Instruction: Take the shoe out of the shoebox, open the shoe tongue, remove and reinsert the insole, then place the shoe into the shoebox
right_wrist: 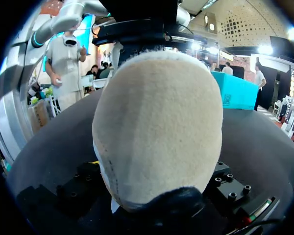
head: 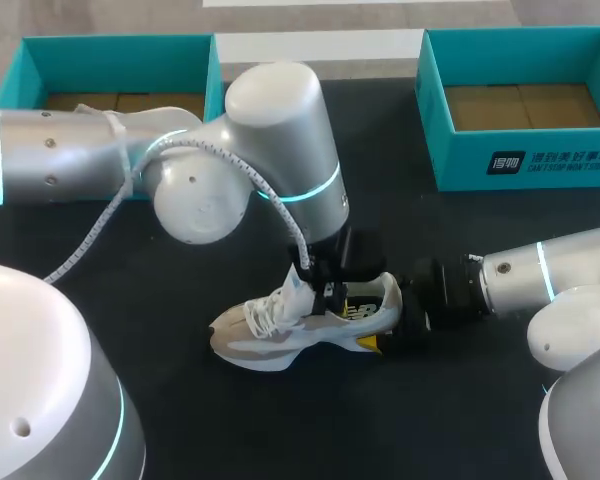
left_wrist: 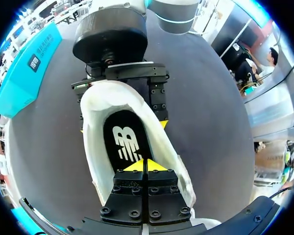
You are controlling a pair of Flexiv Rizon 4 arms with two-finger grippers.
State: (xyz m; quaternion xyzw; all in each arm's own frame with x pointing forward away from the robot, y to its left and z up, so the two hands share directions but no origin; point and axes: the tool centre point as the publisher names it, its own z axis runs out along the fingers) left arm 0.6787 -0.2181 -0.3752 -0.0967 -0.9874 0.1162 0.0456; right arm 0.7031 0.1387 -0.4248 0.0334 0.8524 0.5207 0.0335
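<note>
**Shoe on the table, held at the heel**

Head view: the shoe [head: 280, 335] lies on its side-on profile at mid table [head: 460, 420], out of both boxes, with the toe to the left and the heel to the right. The white laces [head: 265, 315] are visible. The left arm [head: 280, 140] comes in from the left, and its bulk hides most of the left gripper [head: 328, 292], which points down into the shoe opening. The right arm [head: 540, 275] comes in from the right, with the right gripper [head: 395, 322] at the heel. One yellow tip shows on the near side of the heel; the other is hidden behind the shoe. The left shoebox [head: 115, 45] is far left and partly covered by the arm. The right shoebox [head: 460, 160] is far right and cut off at the edge.

Left wrist view: this looks straight down into the shoe [left_wrist: 93, 137], where the black insole [left_wrist: 125, 142] is seated. The left gripper [left_wrist: 146, 165] has its fingers pressed together, tips touching, just over the insole, on the toe side of its logo. I cannot tell whether anything is pinched between them. The toe and tongue are hidden under the gripper body. The right gripper [left_wrist: 120, 105] flanks the heel, one finger on each side against the shoe wall. The table [left_wrist: 206, 122] surrounds the shoe.

Right wrist view: the beige heel of the shoe [right_wrist: 157, 127] fills the view. The right gripper [right_wrist: 154, 196] clamps it, with a black finger on either side and the yellow tips hidden behind the heel. The left gripper is mostly blocked by the shoe.
</note>
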